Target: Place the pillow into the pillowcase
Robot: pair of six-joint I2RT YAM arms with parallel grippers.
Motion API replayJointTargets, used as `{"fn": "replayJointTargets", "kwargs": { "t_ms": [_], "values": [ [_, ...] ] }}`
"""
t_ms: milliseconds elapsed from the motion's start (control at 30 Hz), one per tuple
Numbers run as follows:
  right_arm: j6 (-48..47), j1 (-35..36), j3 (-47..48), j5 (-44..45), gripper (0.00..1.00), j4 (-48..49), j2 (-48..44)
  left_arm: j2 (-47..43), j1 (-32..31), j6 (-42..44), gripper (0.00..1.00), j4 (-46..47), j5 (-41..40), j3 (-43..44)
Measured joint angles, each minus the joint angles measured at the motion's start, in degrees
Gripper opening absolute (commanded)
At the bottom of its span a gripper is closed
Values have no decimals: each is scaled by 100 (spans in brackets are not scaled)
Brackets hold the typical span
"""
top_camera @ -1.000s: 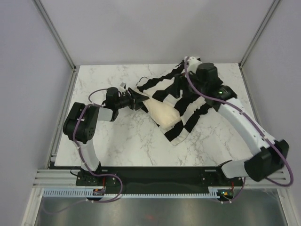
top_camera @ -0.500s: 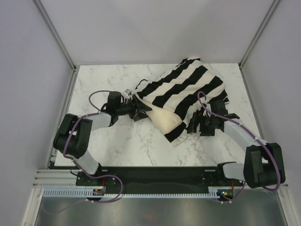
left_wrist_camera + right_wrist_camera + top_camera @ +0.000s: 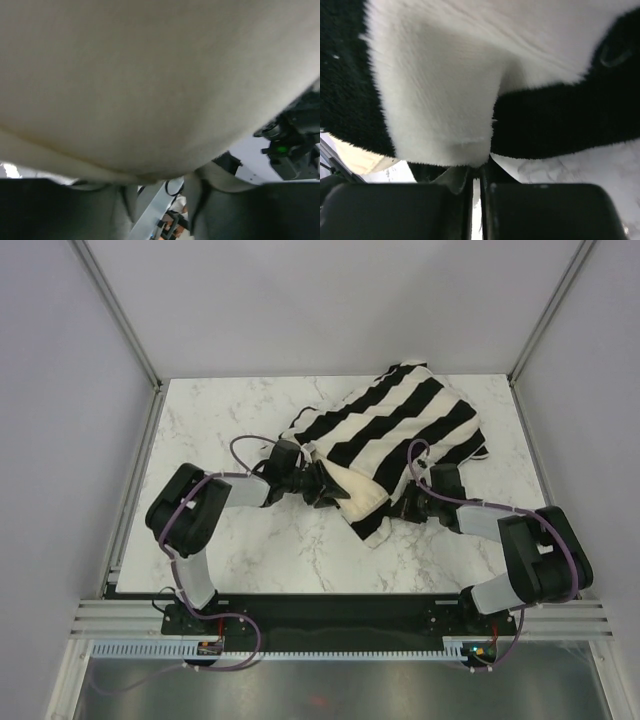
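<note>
The black-and-white striped pillowcase [image 3: 400,425] lies spread over the far right of the table, covering most of the cream pillow [image 3: 358,490]. Only the pillow's near-left corner sticks out. My left gripper [image 3: 325,487] lies low on the table at that corner. In the left wrist view the pillow [image 3: 150,85] fills the upper frame, and its seamed edge sits between the tips of my left gripper [image 3: 160,187]. My right gripper [image 3: 405,505] is at the pillowcase's near edge. In the right wrist view a fold of the pillowcase [image 3: 435,100] comes down to the shut tips of my right gripper [image 3: 479,172].
Bare marble table [image 3: 260,560] stretches left of and in front of the fabric. Grey enclosure walls and slanted frame posts [image 3: 120,320] bound the table. The right arm [image 3: 290,145], with a green light, shows past the pillow in the left wrist view.
The pillowcase went from bunched under the raised right arm to spread flat. The right arm came down to its near edge and shut. The left gripper slid right onto the pillow's corner and narrowed.
</note>
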Motion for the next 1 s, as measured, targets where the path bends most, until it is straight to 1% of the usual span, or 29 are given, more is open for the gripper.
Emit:
{"fn": "replayJointTargets", "kwargs": {
  "t_ms": [33, 100, 133, 233, 400, 467, 500, 533, 600, 700, 767, 800, 867, 900, 967, 1000],
  "values": [
    [70, 72, 0, -9, 0, 142, 122, 55, 0, -35, 24, 39, -2, 70],
    [177, 205, 13, -72, 0, 326, 192, 116, 2, -133, 12, 138, 0, 164],
    [201, 319, 57, -127, 0, 343, 181, 140, 2, -192, 4, 192, 0, 210],
    [284, 984, 240, -199, 0, 339, -74, 219, 4, -396, 2, 282, -2, 391],
    [358, 2413, 363, -9, 0, 184, -1342, 424, 39, -678, 2, 424, 2, 857],
    [271, 2741, 483, -48, 0, -24, -1657, 472, 26, -949, 2, 658, -2, 935],
    [166, 2776, 542, -105, 0, -192, -1753, 487, 22, -1064, 2, 765, 0, 962],
    [15, 2752, 610, -195, 9, -448, -1814, 494, 11, -1152, 2, 859, 0, 966],
    [-354, 2625, 798, -428, 42, -1102, -1838, 520, -20, -1298, 2, 999, -2, 964],
    [-1276, 2406, 1652, -863, 48, -2592, -1735, 549, -101, -1355, 2, 1108, -48, 918],
    [-1779, 2052, 2564, -756, 50, -3289, -1582, 549, -162, -1344, 2, 1198, -96, 815],
    [-1945, 1910, 2924, -632, 54, -3379, -1521, 549, -179, -1329, 2, 1209, -107, 769],
    [-2312, 1646, 3775, -55, 57, -3530, -1259, 549, -197, -1235, 2, 1220, -142, 625],
    [-2457, 1593, 4105, 262, 60, -3504, -1086, 549, -197, -1185, 2, 1217, -151, 573],
    [-2747, 1587, 4577, 868, 61, -3471, -588, 549, -186, -1093, 2, 1215, -157, 490],
    [-2848, 1587, 4701, 1069, 65, -3462, -387, 549, -184, -1047, 2, 1213, -160, 472]
  ]
}}
